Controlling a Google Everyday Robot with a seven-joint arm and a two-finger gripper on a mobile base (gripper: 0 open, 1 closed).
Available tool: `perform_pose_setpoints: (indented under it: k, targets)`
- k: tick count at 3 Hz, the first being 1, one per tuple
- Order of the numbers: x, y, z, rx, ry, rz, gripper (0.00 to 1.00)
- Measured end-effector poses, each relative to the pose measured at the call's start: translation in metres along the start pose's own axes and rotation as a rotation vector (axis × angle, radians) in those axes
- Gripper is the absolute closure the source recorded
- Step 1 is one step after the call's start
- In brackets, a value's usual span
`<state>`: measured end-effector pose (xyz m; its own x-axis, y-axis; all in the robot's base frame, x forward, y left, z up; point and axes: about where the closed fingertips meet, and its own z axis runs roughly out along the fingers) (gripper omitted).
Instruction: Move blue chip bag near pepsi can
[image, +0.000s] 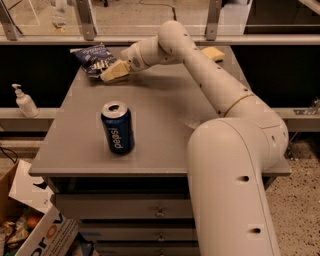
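The blue chip bag (95, 56) lies crumpled at the far left corner of the worktop (165, 110), in the upper left of the frame, its white lettering facing up. The gripper (111, 74) sits at the bag's lower right edge, touching it or very nearly so; its pale yellowish tip points down and to the left, low over the surface. Whether the gripper is open or closed I cannot tell.

The pepsi can (118, 129) stands upright left of the frame's centre, near the front of the worktop and well apart from the bag, with its white logo running down the side and its silver top showing.

The arm (210, 82) stretches in a long diagonal from the lower right of the frame up to the upper left. Its wrist bends at a rounded joint just behind the gripper, the forearm runs back across the worktop's right half, and it meets the bulky white shoulder housing (235, 185) that fills the lower right.

A yellow sponge (214, 53) rests at the far right edge of the worktop, partly behind the arm. A white pump bottle (24, 101) stands on a lower ledge at the left edge of the frame. A cardboard box (35, 220) sits on the floor at the lower left, beside the drawer fronts (125, 210).
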<state>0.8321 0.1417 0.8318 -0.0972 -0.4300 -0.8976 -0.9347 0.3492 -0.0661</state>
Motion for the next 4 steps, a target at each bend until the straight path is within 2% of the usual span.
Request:
perform_pose_setpoints:
  k: [1,2,3,4]
  targets:
    - [-0.006,0.004,0.004,-0.020,-0.026,-0.006,0.43]
    - [-0.007,0.003,-0.011,-0.016,-0.030,-0.019,0.65]
    - [-0.011,0.003,-0.040,-0.003,-0.038,-0.045,0.88]
    - [-0.016,0.009,-0.080,-0.001,-0.042,-0.095,1.00]
